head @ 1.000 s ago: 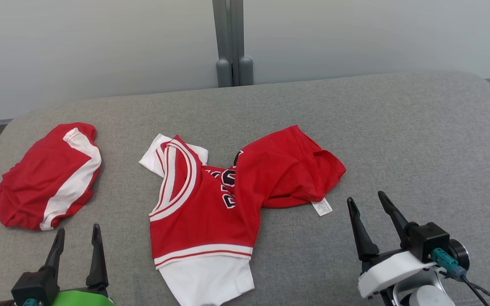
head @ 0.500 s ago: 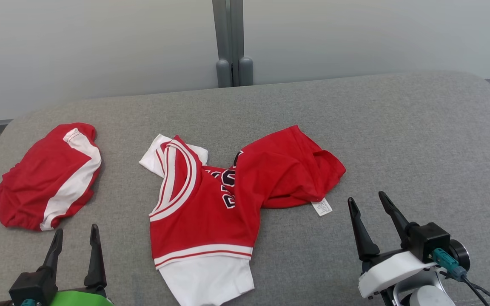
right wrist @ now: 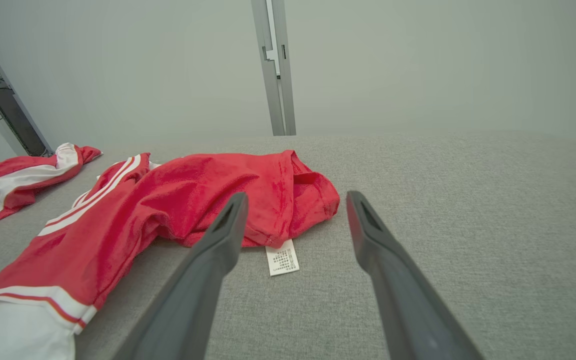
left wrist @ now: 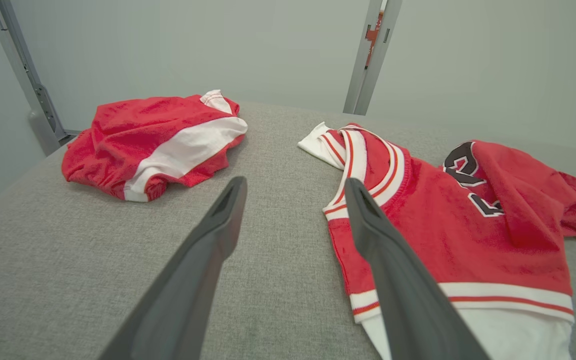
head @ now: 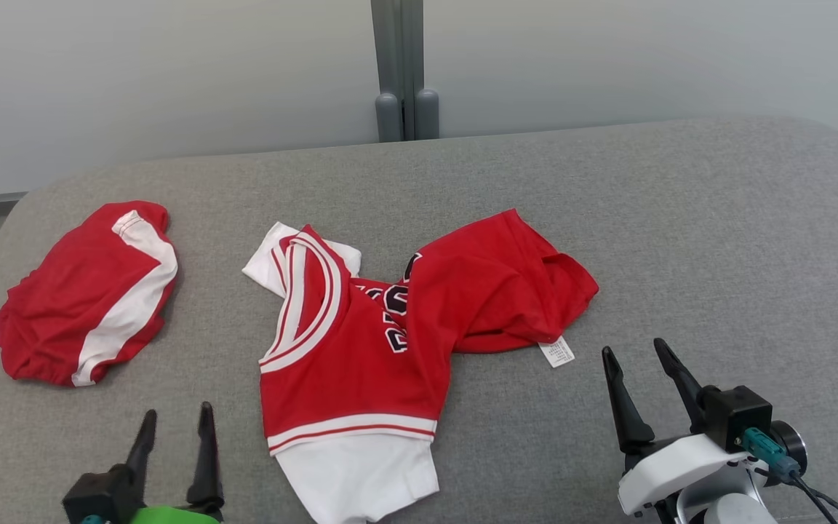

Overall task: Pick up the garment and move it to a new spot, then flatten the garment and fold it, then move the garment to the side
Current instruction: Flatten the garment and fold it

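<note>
A grey upholstered surface (head: 681,240) carries everything, and a pale wall (head: 172,73) rises behind it. The red jersey (head: 346,349) lies crumpled near the middle of this surface. Its striped white-and-red neckline sits on its left part, dark lettering is half hidden in a fold, a white panel below a striped band lies on the side nearest the robot, and its right part is bunched into a loose heap. Well to the left of the jersey, apart from it, lie bundled red-and-white shorts (head: 77,298). The right gripper (head: 633,347) hovers just right of the jersey's bunched part, its two dark fingers spread wide and holding nothing. The left gripper (head: 177,410) hangs to the left of the jersey's near end, beside its striped band, fingers likewise spread wide and empty. Beyond the jersey, a grey post (head: 401,65) stands against the wall. A small white care label (head: 557,352) sticks out from under the jersey's bunched part and lies flat on the surface, close to the right gripper's fingertips.
</note>
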Controlling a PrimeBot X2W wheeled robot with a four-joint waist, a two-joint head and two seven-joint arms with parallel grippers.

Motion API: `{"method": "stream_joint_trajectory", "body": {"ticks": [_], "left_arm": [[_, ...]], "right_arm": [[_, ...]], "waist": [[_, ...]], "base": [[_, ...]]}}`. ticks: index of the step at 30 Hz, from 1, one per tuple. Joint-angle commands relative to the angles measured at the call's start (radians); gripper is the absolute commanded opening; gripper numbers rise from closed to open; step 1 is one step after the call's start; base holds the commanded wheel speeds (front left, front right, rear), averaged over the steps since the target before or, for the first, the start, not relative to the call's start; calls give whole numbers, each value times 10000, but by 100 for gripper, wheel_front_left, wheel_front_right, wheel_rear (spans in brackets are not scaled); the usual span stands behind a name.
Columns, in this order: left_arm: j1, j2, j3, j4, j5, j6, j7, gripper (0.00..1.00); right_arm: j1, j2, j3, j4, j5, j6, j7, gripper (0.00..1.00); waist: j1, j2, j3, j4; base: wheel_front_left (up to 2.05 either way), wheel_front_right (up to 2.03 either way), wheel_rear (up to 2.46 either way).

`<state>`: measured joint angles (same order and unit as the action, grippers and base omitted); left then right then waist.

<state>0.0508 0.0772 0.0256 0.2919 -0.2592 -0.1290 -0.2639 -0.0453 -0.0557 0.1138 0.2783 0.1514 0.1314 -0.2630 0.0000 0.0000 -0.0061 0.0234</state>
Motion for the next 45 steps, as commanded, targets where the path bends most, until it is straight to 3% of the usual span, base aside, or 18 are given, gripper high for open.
{"method": "stream_joint_trajectory", "body": {"ticks": [1,19,27,43,44,45], "left_arm": [[149,-34,-268,104,-92,-30,-6,100],[-486,4,-4115,2326,-1666,-30,-6,100],[-911,35,-4554,2940,-2837,-8,5,100],[-1682,471,-7088,3190,-4919,-11,43,100],[-1736,464,-7203,3215,-5032,-11,43,99],[-1826,472,-7316,3250,-5156,-11,48,44]], "right_arm": [[-97,-20,-40,162,45,-15,-26,100],[-2383,-32,237,2861,-9,-15,-26,100],[-3241,-29,307,4068,-17,-15,-26,100],[-3296,12,1,4995,5,-15,-28,100],[-3319,15,0,4988,30,-15,-28,52],[-3340,19,18,5013,47,-15,-28,0]], "waist": [[0,0,81,83],[0,0,1187,769],[0,0,1539,1157],[0,0,1695,1455],[0,0,1703,1453],[0,0,1715,1453]], "base": [[0,0,0],[0,0,0],[0,0,0],[0,0,0],[0,0,0],[0,0,0]]}}
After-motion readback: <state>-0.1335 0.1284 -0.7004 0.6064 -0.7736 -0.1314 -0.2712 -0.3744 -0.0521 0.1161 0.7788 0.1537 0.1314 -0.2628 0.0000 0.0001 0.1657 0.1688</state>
